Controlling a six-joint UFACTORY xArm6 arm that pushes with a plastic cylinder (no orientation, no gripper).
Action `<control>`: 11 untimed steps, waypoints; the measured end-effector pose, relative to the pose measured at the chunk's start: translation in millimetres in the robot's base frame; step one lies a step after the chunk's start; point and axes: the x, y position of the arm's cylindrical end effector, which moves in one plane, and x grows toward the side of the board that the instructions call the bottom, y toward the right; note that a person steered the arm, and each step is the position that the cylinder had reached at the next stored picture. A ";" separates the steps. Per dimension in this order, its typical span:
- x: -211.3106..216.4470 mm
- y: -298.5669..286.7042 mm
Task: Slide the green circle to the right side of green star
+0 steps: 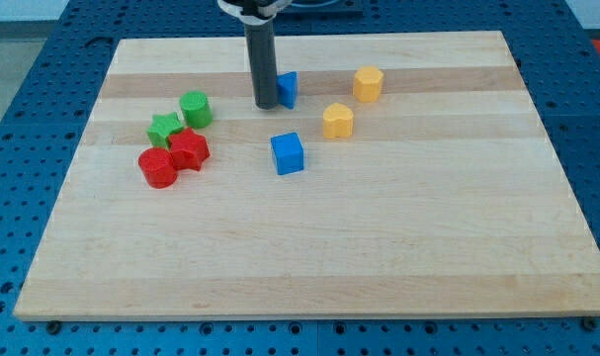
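On the pale wooden bench, the green plastic circle touches the green plastic star at its upper right. Farther back, my tip – a bare rod, no fingers – lies to the circle's right, beside a blue block.

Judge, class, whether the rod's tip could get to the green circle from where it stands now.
Probably yes. My tip stands against the partly hidden blue block, to the view's right of the green circle, with bare board between them. The green star and two red blocks lie beyond the circle, not in the path.
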 end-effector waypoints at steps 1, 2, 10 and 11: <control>0.0 -44.0; 0.1 -80.2; 19.6 -110.2; 23.0 -84.1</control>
